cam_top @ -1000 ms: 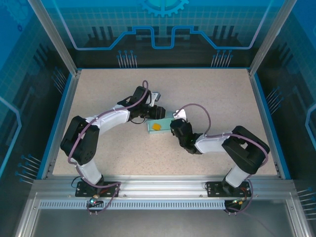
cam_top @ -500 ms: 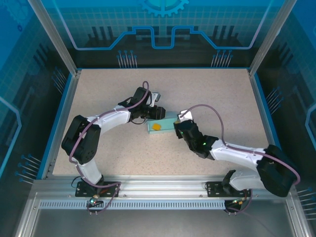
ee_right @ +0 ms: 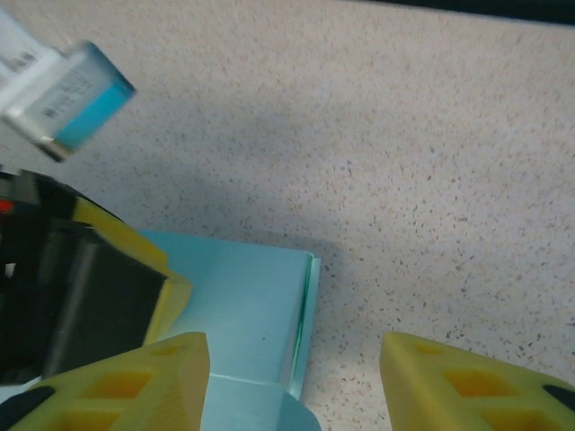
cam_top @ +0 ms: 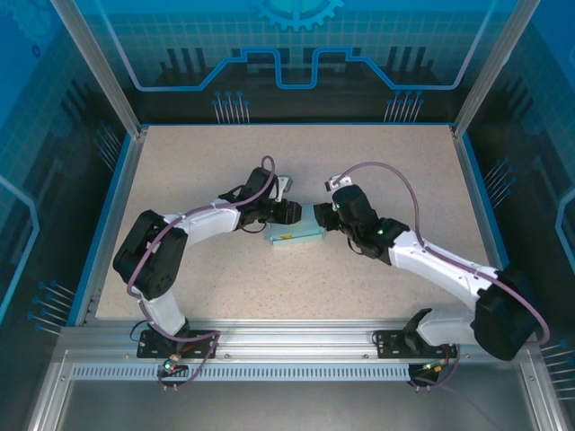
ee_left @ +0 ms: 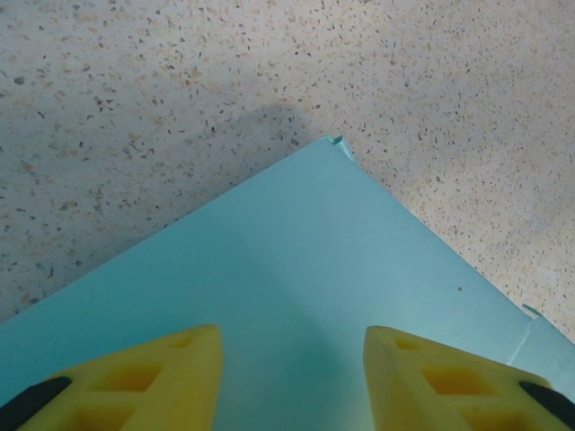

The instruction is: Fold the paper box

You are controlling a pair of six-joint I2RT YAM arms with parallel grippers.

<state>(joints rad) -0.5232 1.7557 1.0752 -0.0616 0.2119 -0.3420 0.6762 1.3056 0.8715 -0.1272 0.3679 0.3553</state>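
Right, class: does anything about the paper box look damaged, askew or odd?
Only slightly: the paper box has a tiny bent nick at its far corner in the left wrist view. Nothing else stands out.

The box was pale blue-green thin card, small, shallow and rectangular. It lay flat near the middle of the speckled bench, long side running roughly left to right. Its top face was smooth and plain, with creased edges.
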